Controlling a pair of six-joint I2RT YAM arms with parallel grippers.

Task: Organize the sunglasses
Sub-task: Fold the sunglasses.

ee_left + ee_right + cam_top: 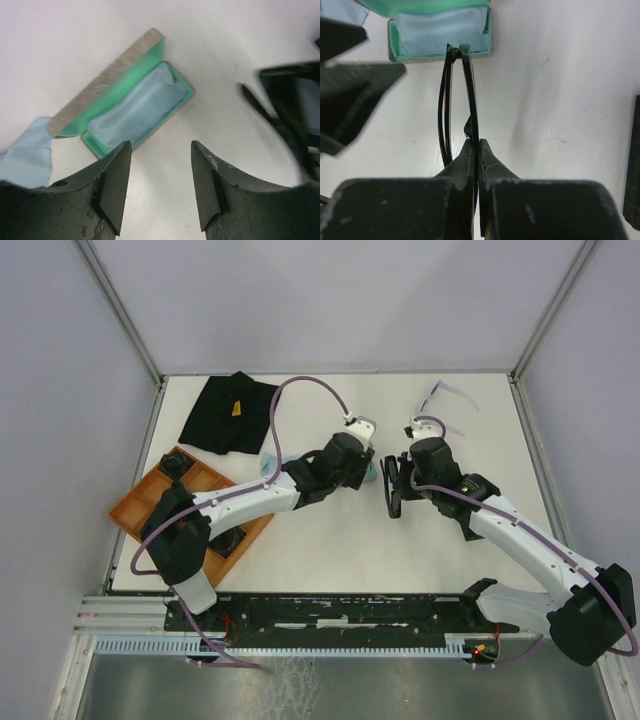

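My right gripper (478, 145) is shut on the thin rim of the black sunglasses (457, 100), holding them edge-up above the table; from above the pair (392, 490) hangs at table centre under that gripper (400, 483). Ahead of them lies an open case (440, 30), grey outside with green lining and a light blue cloth inside. My left gripper (161, 150) is open and empty, hovering just short of this case (140, 107), with the black sunglasses (290, 110) to its right. The pale-framed sunglasses (450, 392) lie at the far right of the table.
A loose light blue cloth (25, 155) lies beside the case's lid. A black cloth (228, 412) sits at the far left, and an orange tray (150, 498) holding dark items stands at the left edge. A dark object (632, 165) shows at the right wrist view's right edge.
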